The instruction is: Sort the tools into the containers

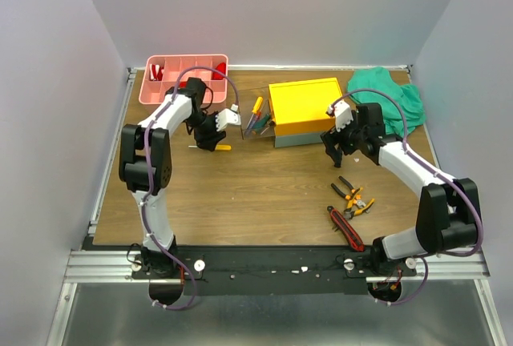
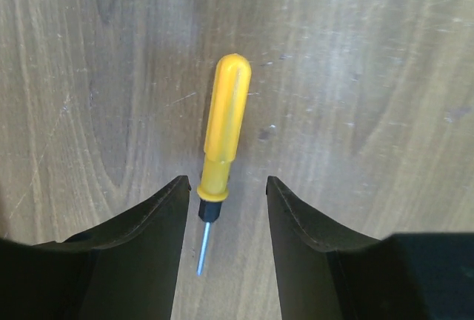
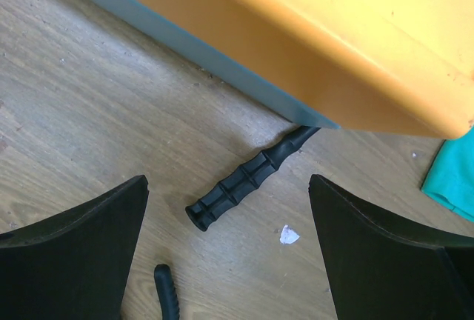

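Screwdriver (image 2: 224, 131): smooth yellow handle, thin shaft; hammer (image 3: 244, 183) grip ribbed.

Hammer (image 3: 244, 179) head hidden behind toolbox (image 3: 311, 38) corner. Green cloth (image 3: 452, 179) cut by right picture edge. Far-left-corner pink tray (image 1: 152, 90) contents too small to tell.

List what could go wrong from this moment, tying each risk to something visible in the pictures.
The left end effector straddles the yellow screwdriver at its narrow collar, not the handle; closing there, it may pivot or slip.
The black hammer runs past the toolbox's corner at its far end; lifting it straight up could snag the box.
The yellow lid looks shut, so a tool can't go in from the top.
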`<act>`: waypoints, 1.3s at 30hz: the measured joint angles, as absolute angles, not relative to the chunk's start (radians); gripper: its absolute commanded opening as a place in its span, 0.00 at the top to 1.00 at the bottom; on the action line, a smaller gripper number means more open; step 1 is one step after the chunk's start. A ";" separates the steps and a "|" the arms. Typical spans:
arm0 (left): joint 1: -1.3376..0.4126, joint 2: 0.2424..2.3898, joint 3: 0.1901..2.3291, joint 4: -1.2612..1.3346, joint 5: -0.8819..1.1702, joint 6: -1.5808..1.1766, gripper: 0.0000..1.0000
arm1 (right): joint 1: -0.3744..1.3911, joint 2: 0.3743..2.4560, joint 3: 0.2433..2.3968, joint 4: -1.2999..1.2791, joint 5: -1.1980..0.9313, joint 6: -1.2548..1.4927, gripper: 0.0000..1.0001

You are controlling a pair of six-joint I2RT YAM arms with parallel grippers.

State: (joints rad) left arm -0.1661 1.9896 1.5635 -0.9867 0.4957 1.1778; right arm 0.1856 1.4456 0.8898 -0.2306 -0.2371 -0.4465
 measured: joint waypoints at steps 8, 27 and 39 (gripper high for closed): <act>-0.176 2.038 1.529 -0.898 0.452 1.141 0.53 | 0.186 1.431 0.881 -0.231 -0.237 -0.447 0.03; -0.126 2.025 1.486 -0.884 0.485 1.112 0.90 | 0.186 1.431 0.881 -0.230 -0.237 -0.451 0.03; -0.101 1.964 1.977 -1.097 0.780 0.962 1.00 | 0.186 1.446 0.886 -0.230 -0.237 -0.459 0.03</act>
State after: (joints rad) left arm -0.1013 1.9640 1.9766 -1.0973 0.7795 0.9615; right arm 0.1860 1.4460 0.8856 -0.2302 -0.2367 -0.4595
